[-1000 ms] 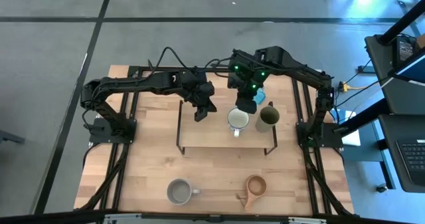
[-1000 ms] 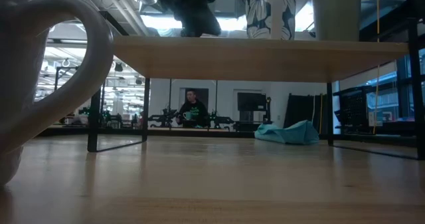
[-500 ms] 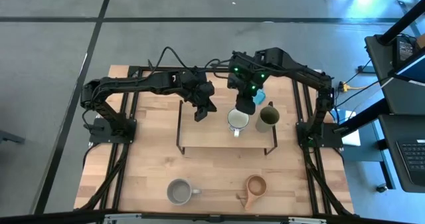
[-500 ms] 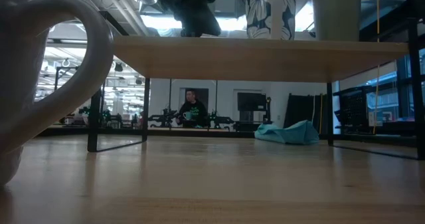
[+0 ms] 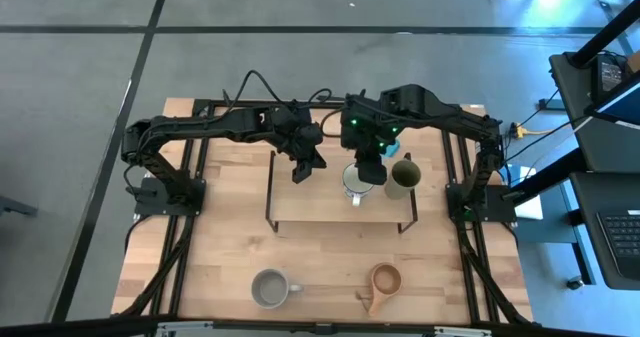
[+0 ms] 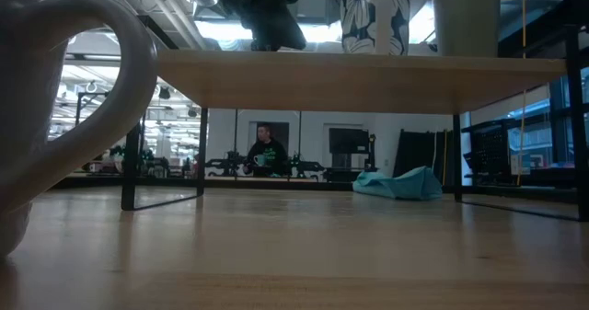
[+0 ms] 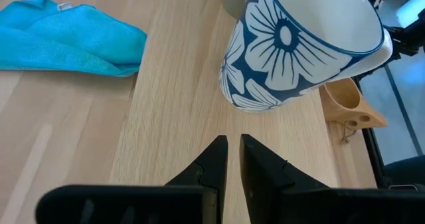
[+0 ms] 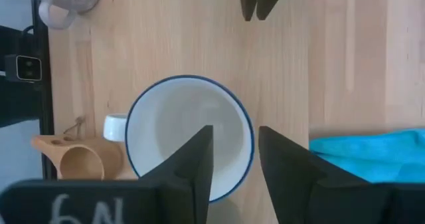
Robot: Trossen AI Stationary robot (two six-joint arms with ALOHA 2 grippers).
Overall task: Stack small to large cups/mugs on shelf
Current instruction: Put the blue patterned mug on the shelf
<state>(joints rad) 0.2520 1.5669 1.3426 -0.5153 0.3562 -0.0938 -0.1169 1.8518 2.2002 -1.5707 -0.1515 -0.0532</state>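
Hovering over the white floral mug (image 5: 356, 182) on the shelf (image 5: 310, 209), our right gripper (image 8: 234, 159) has its fingers spread astride the rim; our left gripper (image 7: 233, 159) waits beside it, fingers nearly together and empty. We judge the mug rigid, glazed, slippery and breakable, best pinched across its wall.
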